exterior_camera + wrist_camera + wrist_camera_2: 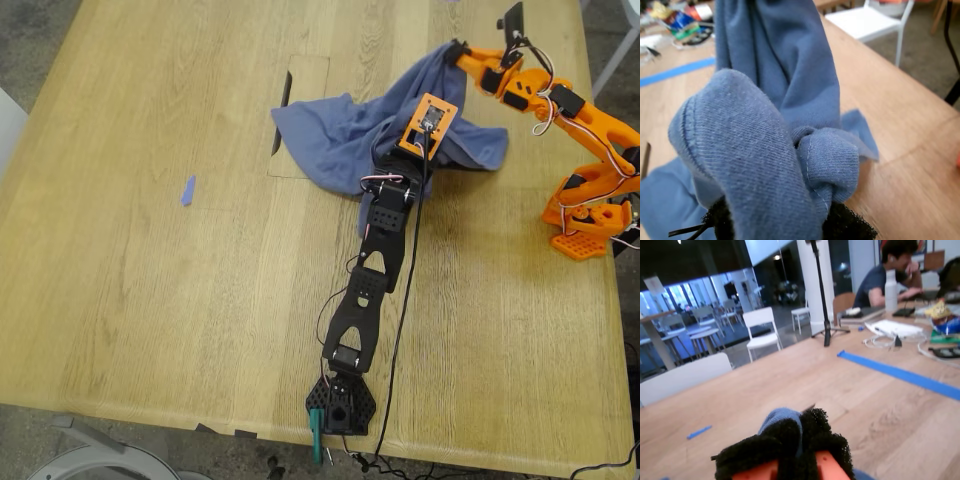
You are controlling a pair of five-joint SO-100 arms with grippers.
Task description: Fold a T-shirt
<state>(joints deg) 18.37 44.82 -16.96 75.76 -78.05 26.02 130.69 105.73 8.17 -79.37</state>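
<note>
The slate-blue T-shirt lies crumpled on the wooden table, towards the exterior view's upper right. One part of it is lifted towards that corner. My first gripper, on the black arm, sits in the middle of the heap under an orange camera mount. In the first wrist view bunched hem and fabric wrap over its black pads, which are shut on the cloth. My second gripper, on the orange arm, holds the raised part. Its black foam pads pinch a small fold of T-shirt.
A tiny blue scrap lies apart on the exterior view's left. A dark slot is cut in the table beside the shirt. The orange base and black base stand at the table's edges. Blue tape, clutter and a seated person lie beyond.
</note>
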